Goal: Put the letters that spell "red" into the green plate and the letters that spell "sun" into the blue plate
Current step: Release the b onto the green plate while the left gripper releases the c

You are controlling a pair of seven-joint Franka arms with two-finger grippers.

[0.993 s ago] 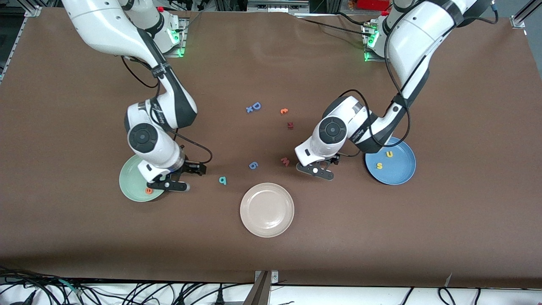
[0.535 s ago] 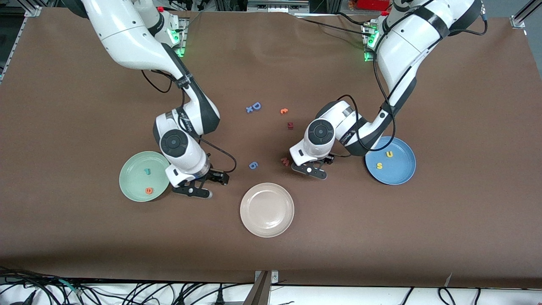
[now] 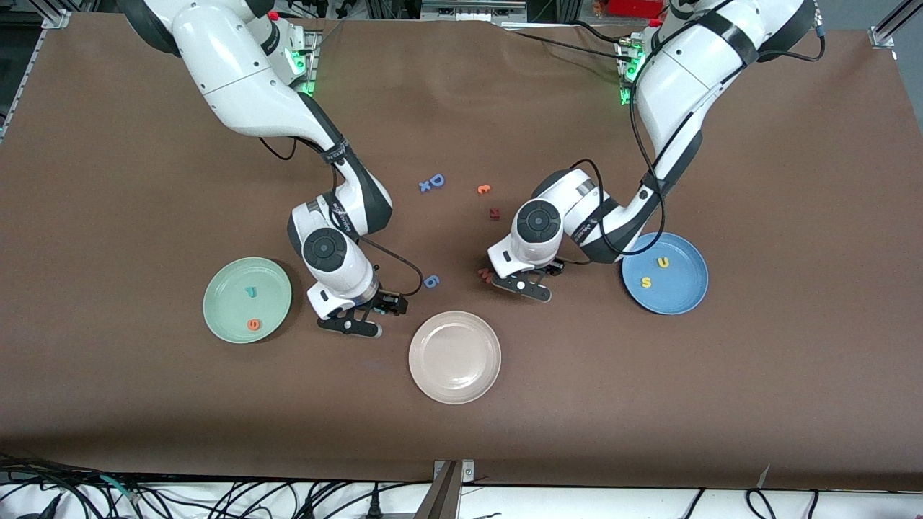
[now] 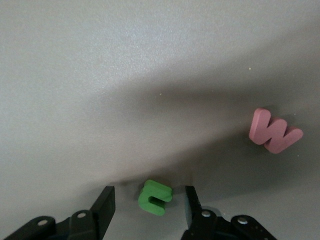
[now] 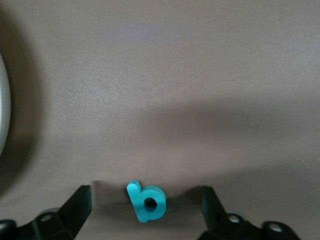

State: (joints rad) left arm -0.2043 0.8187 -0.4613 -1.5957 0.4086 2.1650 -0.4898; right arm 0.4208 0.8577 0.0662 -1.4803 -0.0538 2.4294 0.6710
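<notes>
The green plate (image 3: 223, 306) holds a teal "r" (image 3: 251, 291) and an orange "e" (image 3: 253, 324). The blue plate (image 3: 685, 292) holds a yellow "u" (image 3: 663, 262) and a yellow "s" (image 3: 646, 282). My right gripper (image 3: 351, 325) is low over the table between the green and beige plates. It is open around a teal "b" (image 5: 146, 200), whose sides its fingers (image 5: 80, 202) do not touch. My left gripper (image 3: 522, 286) is low beside the salmon "w" (image 3: 485, 274). Its jaws stand apart on either side of a green "n" (image 4: 155, 197), with gaps at both fingers (image 4: 192, 204).
A beige plate (image 3: 454, 357) lies nearest the front camera, mid-table. A blue "6" (image 3: 431, 281) lies between the two grippers. Farther from the camera lie a blue "D" (image 3: 436, 179), a blue "x" (image 3: 425, 186), an orange letter (image 3: 484, 189) and a dark red one (image 3: 495, 213).
My right gripper left the green plate, baring the teal "r", and came over the teal "b". My left gripper shifted toward the "w" and its jaws narrowed.
</notes>
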